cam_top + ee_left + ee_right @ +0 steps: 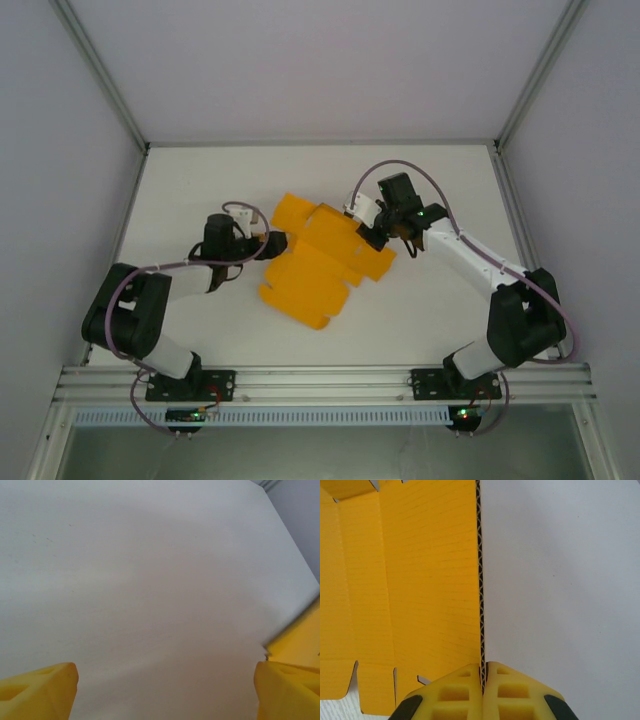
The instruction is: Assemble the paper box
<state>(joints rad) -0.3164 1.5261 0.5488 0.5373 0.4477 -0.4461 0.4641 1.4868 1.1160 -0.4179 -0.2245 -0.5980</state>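
Note:
The paper box (318, 262) is a flat orange-yellow die-cut sheet with tabs, lying in the middle of the white table. My right gripper (373, 238) is at its right side, one panel standing up between the fingers. In the right wrist view the yellow fingertips (465, 690) are pressed together on the corrugated edge of the paper box (410, 590), right gripper (483, 677) shut on it. My left gripper (277, 243) sits at the sheet's left edge. In the left wrist view its fingers (40, 690) stand wide apart, left gripper (165, 692) open over bare table, a corner of the paper box (300, 637) at the right.
The white table (200, 190) is enclosed by pale walls with metal corner posts (100, 75) at the back. An aluminium rail (320, 382) carrying both arm bases runs along the near edge.

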